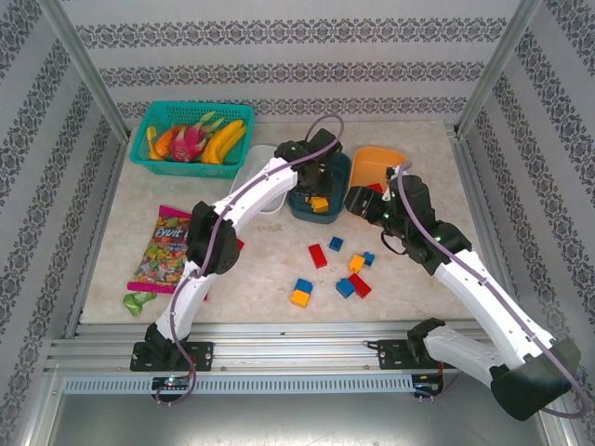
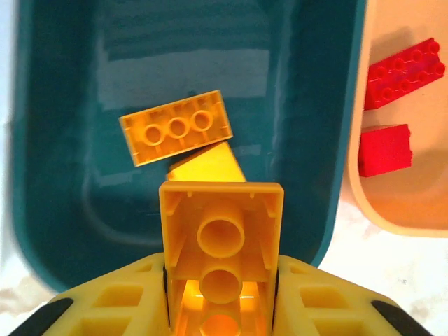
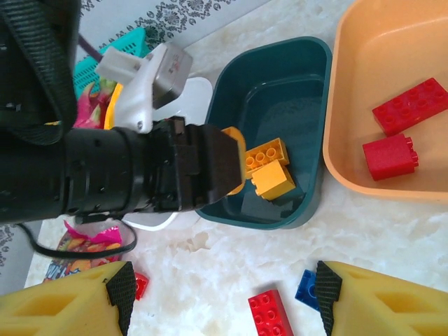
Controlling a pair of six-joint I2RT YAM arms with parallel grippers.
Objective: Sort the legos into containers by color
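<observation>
Bottom centre of the left wrist view: the left gripper [image 2: 222,297] pinches a yellow brick [image 2: 222,224] over the teal dish [image 2: 56,140], where two yellow bricks [image 2: 175,127] lie. The right gripper [image 3: 222,290] hangs wide open, empty.

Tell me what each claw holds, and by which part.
Left claw pinches a yellow brick by its opposite side walls, over the teal dish. Right claw is open, holding nothing.

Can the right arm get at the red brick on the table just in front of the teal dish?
Probably yes: the right gripper hangs open and empty near the red brick, nothing lies on it, and the left gripper, holding a yellow brick, is over the teal dish.
</observation>
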